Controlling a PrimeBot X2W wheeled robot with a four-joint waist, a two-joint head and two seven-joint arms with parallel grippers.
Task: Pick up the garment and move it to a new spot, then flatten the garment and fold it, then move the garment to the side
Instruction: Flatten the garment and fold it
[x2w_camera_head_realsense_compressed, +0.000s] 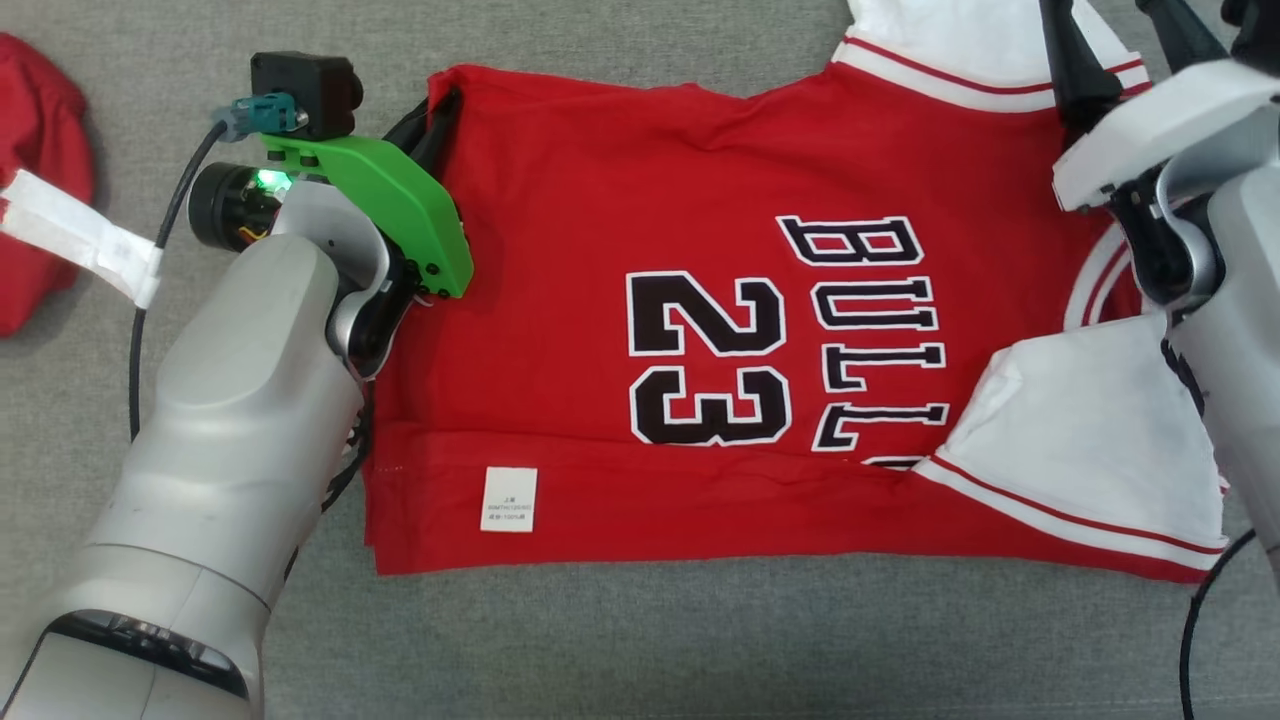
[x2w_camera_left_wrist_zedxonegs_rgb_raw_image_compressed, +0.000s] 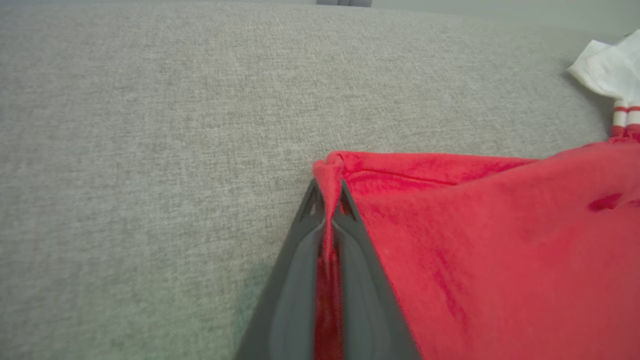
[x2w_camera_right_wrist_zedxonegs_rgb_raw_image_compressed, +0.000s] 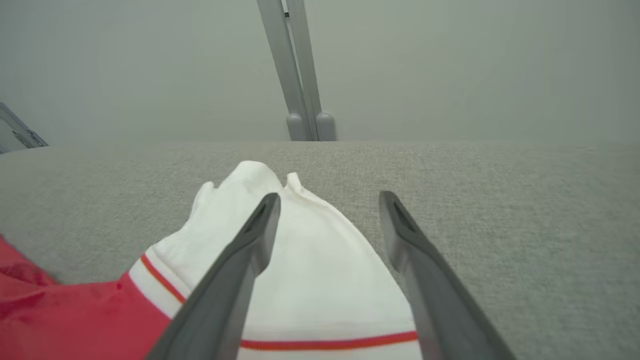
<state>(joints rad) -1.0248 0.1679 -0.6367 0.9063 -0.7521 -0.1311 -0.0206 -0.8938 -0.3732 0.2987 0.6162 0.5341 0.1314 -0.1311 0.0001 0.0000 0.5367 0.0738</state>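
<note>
Left gripper (x2w_camera_left_wrist_zedxonegs_rgb_raw_image_compressed: 328, 187) clamps jersey (x2w_camera_head_realsense_compressed: 600, 200) hem corner | right gripper (x2w_camera_right_wrist_zedxonegs_rgb_raw_image_compressed: 330, 196) wide over white sleeve (x2w_camera_right_wrist_zedxonegs_rgb_raw_image_compressed: 310, 260) | jersey spread on grey surface (x2w_camera_head_realsense_compressed: 640, 650), near edge folded over | I judge it light, limp, stretchy; I'd grip corners and hems.

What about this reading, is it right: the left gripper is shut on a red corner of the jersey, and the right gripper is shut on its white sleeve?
One thing is wrong. The right gripper is open: the right wrist view shows its two fingers apart over the white sleeve, closed on nothing. The left gripper is indeed shut on a red corner of the jersey.
</note>
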